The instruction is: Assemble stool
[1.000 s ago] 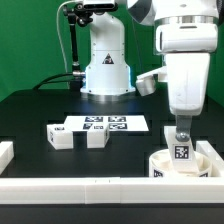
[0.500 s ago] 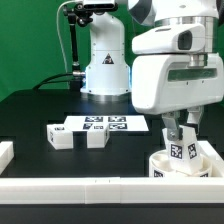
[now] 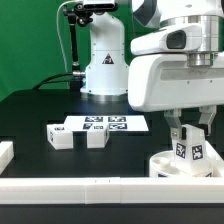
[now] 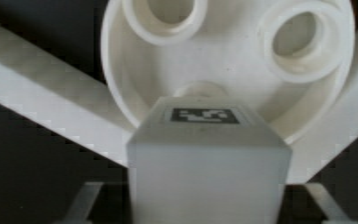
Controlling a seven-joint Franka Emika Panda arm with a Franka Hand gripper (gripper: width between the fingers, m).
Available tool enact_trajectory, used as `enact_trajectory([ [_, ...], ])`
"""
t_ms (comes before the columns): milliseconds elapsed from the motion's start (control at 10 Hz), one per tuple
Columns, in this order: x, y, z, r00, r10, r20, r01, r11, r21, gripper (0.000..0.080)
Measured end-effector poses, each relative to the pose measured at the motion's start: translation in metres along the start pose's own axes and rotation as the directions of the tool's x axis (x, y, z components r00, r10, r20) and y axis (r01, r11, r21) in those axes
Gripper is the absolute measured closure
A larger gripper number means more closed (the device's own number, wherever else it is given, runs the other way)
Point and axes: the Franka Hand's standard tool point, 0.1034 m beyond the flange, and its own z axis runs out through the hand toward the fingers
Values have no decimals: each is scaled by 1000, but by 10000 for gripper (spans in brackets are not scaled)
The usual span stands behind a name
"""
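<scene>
**Leg [image 3: 183, 153] clamped over seat [image 3: 163, 164]**

Gripper [image 3: 184, 136] grips the leg: upright, long axis vertical, seat just beneath. The wrist view best shows the seat's holes [image 4: 302, 35]. Only the exterior view shows two loose legs [image 3: 58, 135] [image 3: 97, 138], well aside of the gripper.

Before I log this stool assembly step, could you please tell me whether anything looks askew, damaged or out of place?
Nothing stands out. The claw holds one white blocky plastic leg over the white round plastic seat; two more white legs lie by the marker board.
</scene>
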Motion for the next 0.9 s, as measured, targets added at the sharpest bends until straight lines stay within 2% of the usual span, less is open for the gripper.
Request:
enact_trajectory([
  [500,1,-6,0,944,329,4,-329,944,36,454],
  [800,0,-7,2,825,565,12,-565,822,68,454],
  [900,0,-7,2,746,666,21,-665,743,75,454],
])
